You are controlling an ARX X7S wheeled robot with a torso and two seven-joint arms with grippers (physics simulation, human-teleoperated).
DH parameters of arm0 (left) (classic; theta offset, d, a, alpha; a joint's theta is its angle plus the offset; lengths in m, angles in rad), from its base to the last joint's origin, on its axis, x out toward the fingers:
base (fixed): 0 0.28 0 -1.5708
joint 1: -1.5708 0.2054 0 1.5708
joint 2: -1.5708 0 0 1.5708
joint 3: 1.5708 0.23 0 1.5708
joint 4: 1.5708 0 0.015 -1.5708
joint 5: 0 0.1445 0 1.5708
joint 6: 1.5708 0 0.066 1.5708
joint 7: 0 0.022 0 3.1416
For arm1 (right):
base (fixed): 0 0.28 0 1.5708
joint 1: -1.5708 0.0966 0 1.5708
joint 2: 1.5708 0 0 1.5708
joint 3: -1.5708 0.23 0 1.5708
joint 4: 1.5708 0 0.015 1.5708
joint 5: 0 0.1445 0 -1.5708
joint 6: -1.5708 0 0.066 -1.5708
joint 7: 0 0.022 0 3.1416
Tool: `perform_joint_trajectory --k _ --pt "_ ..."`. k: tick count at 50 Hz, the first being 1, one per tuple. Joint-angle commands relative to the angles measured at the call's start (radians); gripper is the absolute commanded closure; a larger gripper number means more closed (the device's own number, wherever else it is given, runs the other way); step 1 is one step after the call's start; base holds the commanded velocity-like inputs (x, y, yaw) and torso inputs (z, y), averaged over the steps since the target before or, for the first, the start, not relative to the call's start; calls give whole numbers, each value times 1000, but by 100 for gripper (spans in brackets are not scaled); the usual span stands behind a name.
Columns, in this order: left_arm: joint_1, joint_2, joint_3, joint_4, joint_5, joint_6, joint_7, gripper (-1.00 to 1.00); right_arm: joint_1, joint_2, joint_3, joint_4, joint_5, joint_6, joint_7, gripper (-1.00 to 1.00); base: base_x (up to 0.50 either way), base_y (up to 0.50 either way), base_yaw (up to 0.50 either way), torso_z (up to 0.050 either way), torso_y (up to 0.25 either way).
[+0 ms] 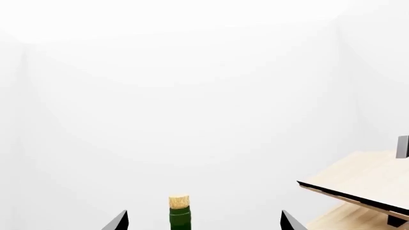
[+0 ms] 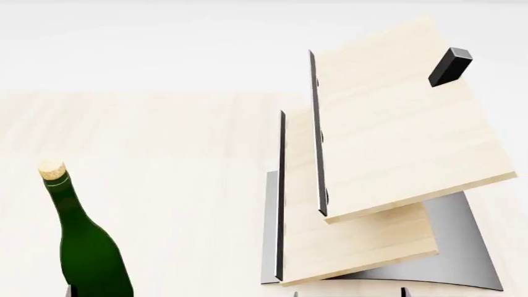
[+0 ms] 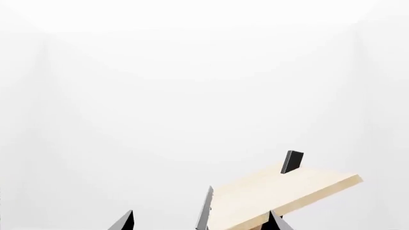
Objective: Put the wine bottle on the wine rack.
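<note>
The dark green wine bottle stands upright on the light-wood table, at the head view's lower left, its tan cork on top. In the left wrist view its neck and cork rise between the wide-apart tips of my left gripper, which is open and touches nothing. The wine rack stands to the bottle's right, with two slanted pale boards, a black peg and a grey base. My right gripper is open in front of the rack's upper board.
White walls surround the table. The rack's boards jut out beside the left gripper. The dark metal edges of the boards face the bottle.
</note>
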Motion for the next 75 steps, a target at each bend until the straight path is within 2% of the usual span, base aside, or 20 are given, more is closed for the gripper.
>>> perform_joint_trajectory --k 1,19,27,34,37,38,40,44,49,50,54,60,66,69,73,75 --pt "-4 -2 5 -1 1 -4 -2 -100 20 -14 10 -27 -10 41 23 -100 0 0 0 0 0" --pt "-4 -9 10 -5 -2 1 -8 -100 154 -30 -4 -150 28 276 4 -100 0 0 0 0 0" --pt "-11 -7 17 -19 1 4 -9 -100 310 -52 8 -224 59 517 5 -100 0 0 0 0 0" --pt "-11 -10 18 -14 -3 0 -11 -100 550 -84 5 -149 101 775 -9 -100 0 0 0 0 0" --pt "-11 -12 16 -12 -5 -1 -12 -100 601 -86 -1 -135 102 820 -15 -100 0 0 0 0 0" --pt "-11 -12 16 -14 -7 2 -13 -100 650 -95 5 -112 126 880 -28 -100 0 0 0 0 0" --pt "-9 -12 19 -8 -2 0 -13 -100 714 -78 -51 -62 94 928 -55 -100 0 0 0 0 0" --pt "-13 -13 19 -10 -4 -4 -13 -100 765 -89 -81 0 61 943 -48 -100 0 0 0 0 0" --pt "-13 -16 15 -7 -10 -6 -17 -100 827 -95 -42 -35 184 1014 -141 -100 0 0 0 0 0" --pt "-12 -16 14 -5 -11 -5 -17 -100 832 -90 -39 -24 196 964 -170 -100 0 0 0 0 0" --pt "-14 -16 15 -9 -11 -5 -19 -100 910 -82 -41 -54 195 1109 -153 -100 0 0 0 0 0" --pt "-16 -18 17 -11 -11 -5 -20 -100 991 -85 -2 -48 262 1207 -193 -100 0 0 0 0 0" --pt "-15 -19 19 -9 -9 -5 -22 -100 1025 -58 -39 1 294 1154 -296 -100 0 0 0 0 0" --pt "-15 -19 21 -11 -8 -4 -23 -100 1050 -69 -24 28 337 1179 -327 -100 0 0 0 0 0" --pt "-19 -20 24 -13 -9 -7 -22 -100 1099 -84 10 91 433 1205 -414 -100 0 0 0 0 0" --pt "-22 -20 24 -14 -11 -10 -22 -100 1131 -102 58 109 561 1323 -464 -100 0 0 0 0 0"
